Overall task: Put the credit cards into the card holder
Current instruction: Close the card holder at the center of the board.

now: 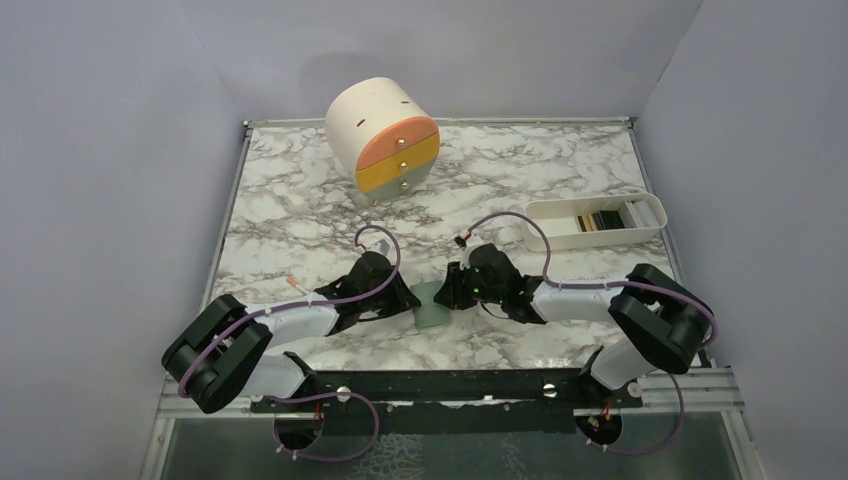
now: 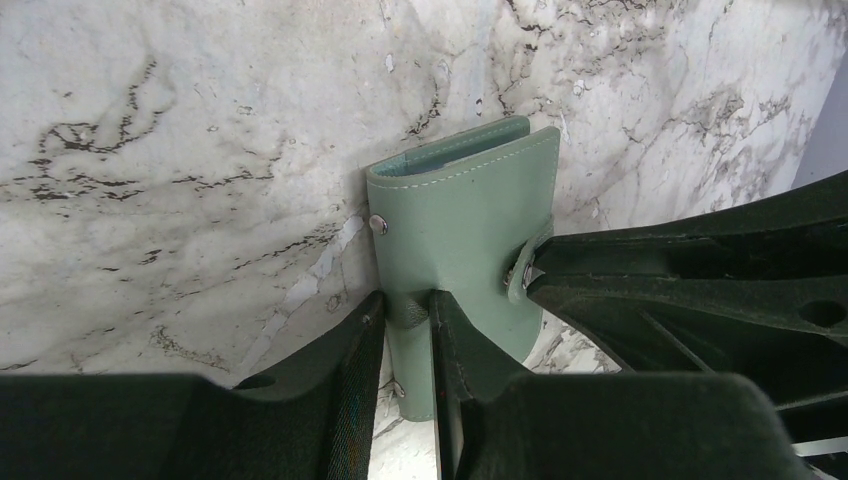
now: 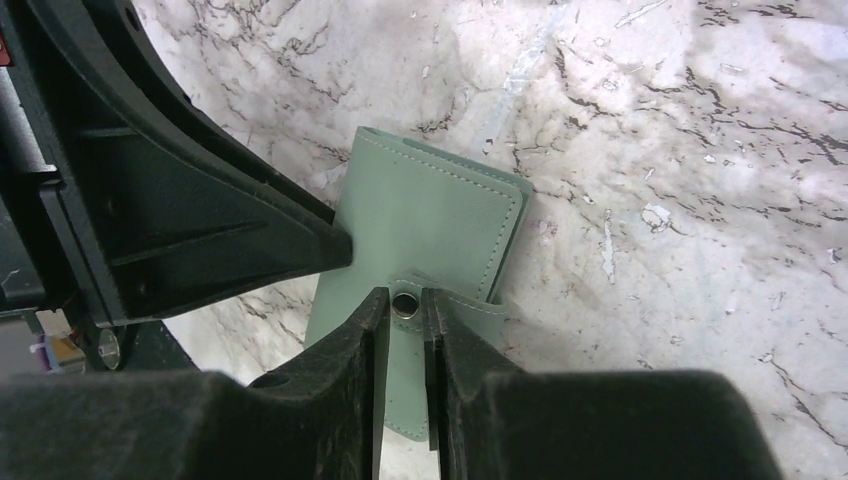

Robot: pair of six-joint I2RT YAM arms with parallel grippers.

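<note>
The left pincer [image 2: 408, 318] clenches one edge of the closed card holder [image 2: 462, 205] on the marble surface [image 2: 200, 150] (the right pincer [image 3: 405, 310] nips its snap tab [image 3: 462, 300]).

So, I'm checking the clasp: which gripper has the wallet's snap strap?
The right gripper: it pinches the snap strap, while the left gripper clamps the near edge of the wallet instead.
</note>
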